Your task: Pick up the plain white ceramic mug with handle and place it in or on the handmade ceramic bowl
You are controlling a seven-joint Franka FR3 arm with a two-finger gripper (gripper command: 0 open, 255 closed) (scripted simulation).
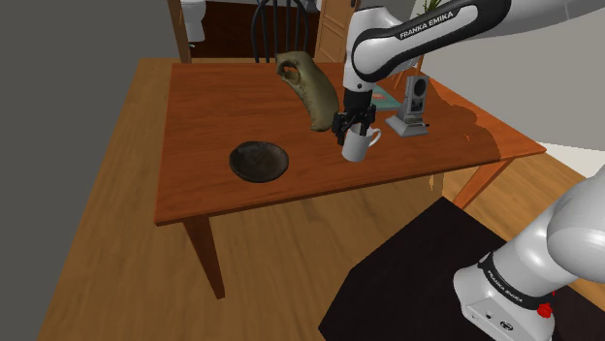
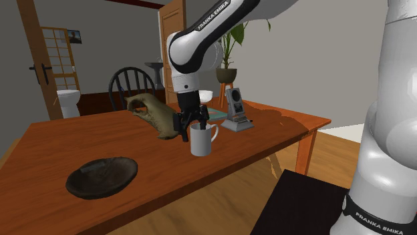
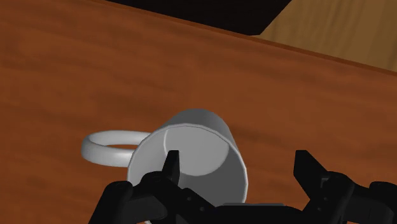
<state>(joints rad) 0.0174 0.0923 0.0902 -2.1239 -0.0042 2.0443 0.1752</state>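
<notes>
White all over with a smooth, plain face, the mug [image 1: 360, 147] [image 2: 200, 140] [image 3: 203, 143] stands upright on the reddish-brown wooden surface [image 1: 213, 107] [image 2: 53, 147] [image 3: 95, 76]. Its round loop handle [image 3: 114, 135] sticks out to one side. The black jaws hang right over its mouth and stand apart. In the wrist view one comes down over the opening and the other is outside the wall, neither pressing on it. The mug's inside shows a pale grey wall. The bowl [image 1: 260, 161] [image 2: 101, 177] is dark, shallow and uneven at the rim, and its inside is a dark, rough face. It sits apart from the mug, towards the shoulder view's left. Behind the mug are an olive-brown hand-shaped figure [image 1: 308, 87] [image 2: 150, 115] and a grey device on a stand [image 1: 415, 105] [image 2: 236, 110].
</notes>
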